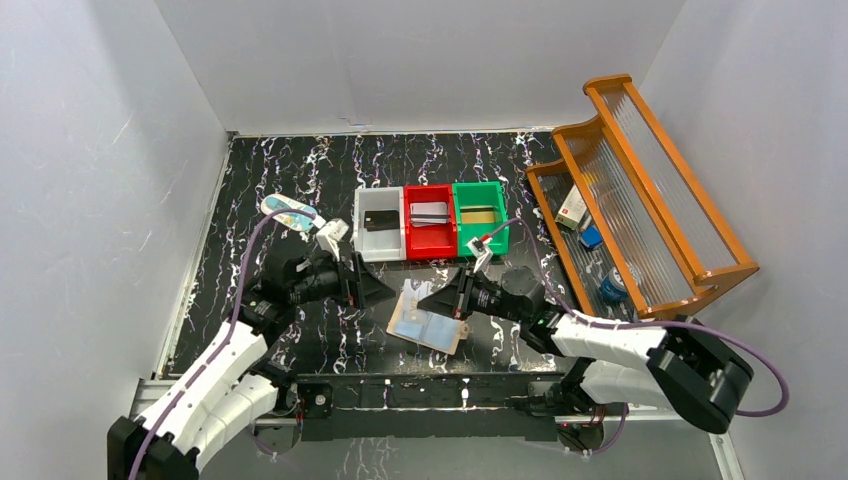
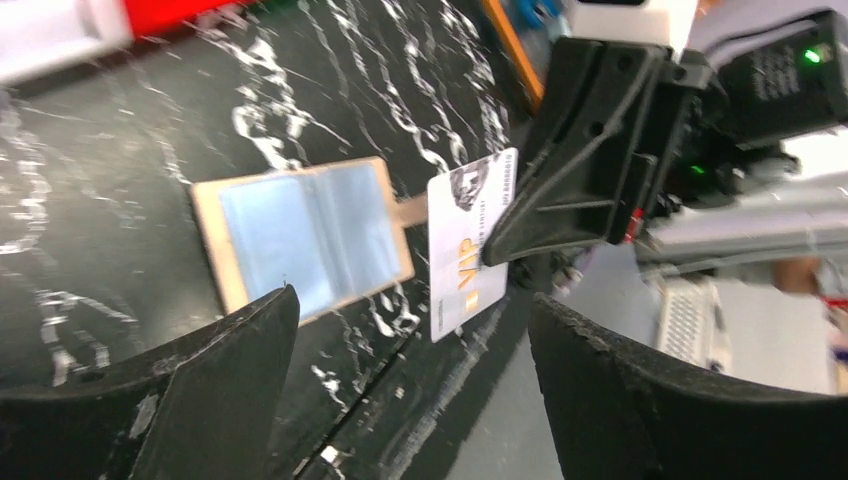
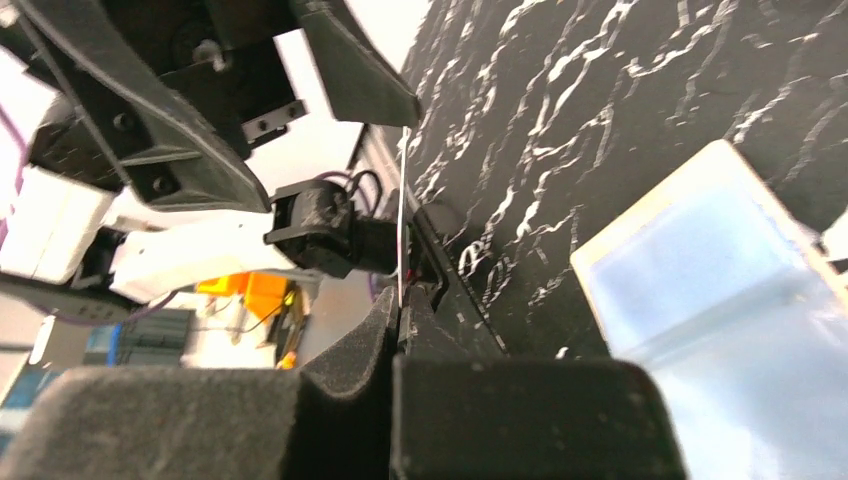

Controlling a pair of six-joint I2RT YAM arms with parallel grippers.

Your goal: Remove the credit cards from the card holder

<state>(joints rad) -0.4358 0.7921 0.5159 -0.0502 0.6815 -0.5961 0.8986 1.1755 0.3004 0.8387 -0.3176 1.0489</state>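
One credit card pinched by its edge in right gripper, centre-right of left wrist view, face kept free, presumably just after handover; left gripper gapes empty. Open card holder lies flat, centre-left.

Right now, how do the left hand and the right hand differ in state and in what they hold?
The left hand stands wide open, while the right hand is shut. The left hand holds nothing, while the right hand pinches a white card by its edge. Both point toward each other, close together, beside the open card holder lying flat on the table.
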